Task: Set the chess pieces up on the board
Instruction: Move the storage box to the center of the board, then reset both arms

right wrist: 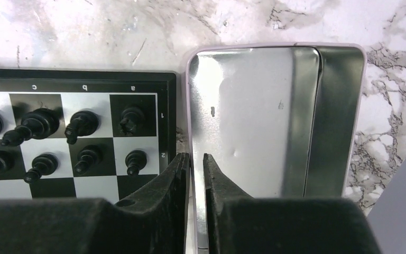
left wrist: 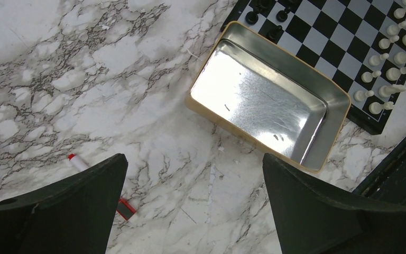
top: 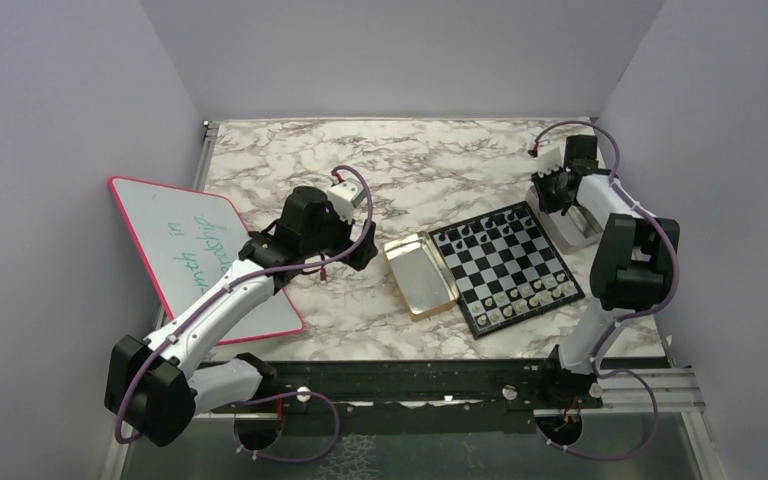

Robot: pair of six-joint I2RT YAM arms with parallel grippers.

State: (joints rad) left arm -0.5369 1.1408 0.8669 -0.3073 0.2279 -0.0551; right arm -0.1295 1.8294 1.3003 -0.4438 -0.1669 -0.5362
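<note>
Marble table (top: 430,165) is shown, the board (top: 505,262) lying right of centre. Black chess pieces (right wrist: 42,123) are lined on its far rows and white chess pieces (left wrist: 391,90) on the near rows, so little seems left. The left gripper (left wrist: 195,206) is released wide. The right gripper (right wrist: 196,164) is nearly closed astride the silver tin (right wrist: 338,116) rim; whether it is gripped cannot be told.

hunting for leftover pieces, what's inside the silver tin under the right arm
Only bare shiny metal with small marks shows in the silver tin, nothing loose. Its near end is hidden behind the jaws of the right gripper.
</note>
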